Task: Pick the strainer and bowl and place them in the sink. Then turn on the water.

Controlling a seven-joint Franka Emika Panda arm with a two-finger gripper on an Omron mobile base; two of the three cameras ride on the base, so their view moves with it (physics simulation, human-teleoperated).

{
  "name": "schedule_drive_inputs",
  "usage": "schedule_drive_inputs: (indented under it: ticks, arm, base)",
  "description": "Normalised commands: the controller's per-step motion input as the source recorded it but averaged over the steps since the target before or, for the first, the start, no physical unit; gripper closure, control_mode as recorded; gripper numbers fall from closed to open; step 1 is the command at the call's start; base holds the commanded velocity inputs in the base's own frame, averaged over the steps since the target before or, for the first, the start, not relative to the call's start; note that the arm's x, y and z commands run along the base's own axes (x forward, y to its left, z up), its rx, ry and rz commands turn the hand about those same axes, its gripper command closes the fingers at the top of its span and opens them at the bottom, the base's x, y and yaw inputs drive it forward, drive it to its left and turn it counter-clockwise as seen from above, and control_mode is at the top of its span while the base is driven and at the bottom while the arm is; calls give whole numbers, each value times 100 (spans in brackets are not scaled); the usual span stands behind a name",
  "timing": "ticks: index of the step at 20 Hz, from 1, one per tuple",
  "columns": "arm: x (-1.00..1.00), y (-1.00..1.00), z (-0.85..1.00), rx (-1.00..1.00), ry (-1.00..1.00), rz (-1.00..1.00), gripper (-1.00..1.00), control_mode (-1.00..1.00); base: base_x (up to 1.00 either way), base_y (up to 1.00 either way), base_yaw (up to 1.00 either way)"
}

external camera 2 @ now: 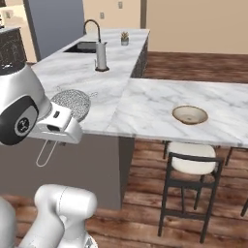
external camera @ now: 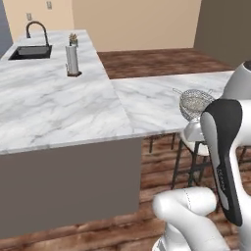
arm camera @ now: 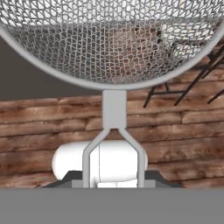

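The strainer, a round silver wire-mesh dome, hangs in the air with my gripper shut on its thin wire handle. From the right base view the strainer is off the near edge of the marble counter, its handle loop hanging below the gripper. The strainer also shows beside my arm in the left base view. The tan bowl rests on the right counter wing, far from the gripper. The black sink with its dark faucet lies at the far end. No water shows at the faucet.
A paper towel holder stands on the counter between me and the sink, and a small potted plant beyond it. A dark stool with a pale seat stands under the bowl's counter. Wood floor lies below the strainer.
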Motion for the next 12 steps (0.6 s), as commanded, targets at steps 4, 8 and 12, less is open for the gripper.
schedule_drive_inputs:
  ticks: [4,8,12]
  arm:
    - [0,0,0,0,0,0,100,100]
    - [0,0,0,0,0,0,100,100]
    - [0,0,0,0,0,0,100,100]
  base:
    - [-36,100,-2]
    - [-17,100,-1]
    - [-5,100,0]
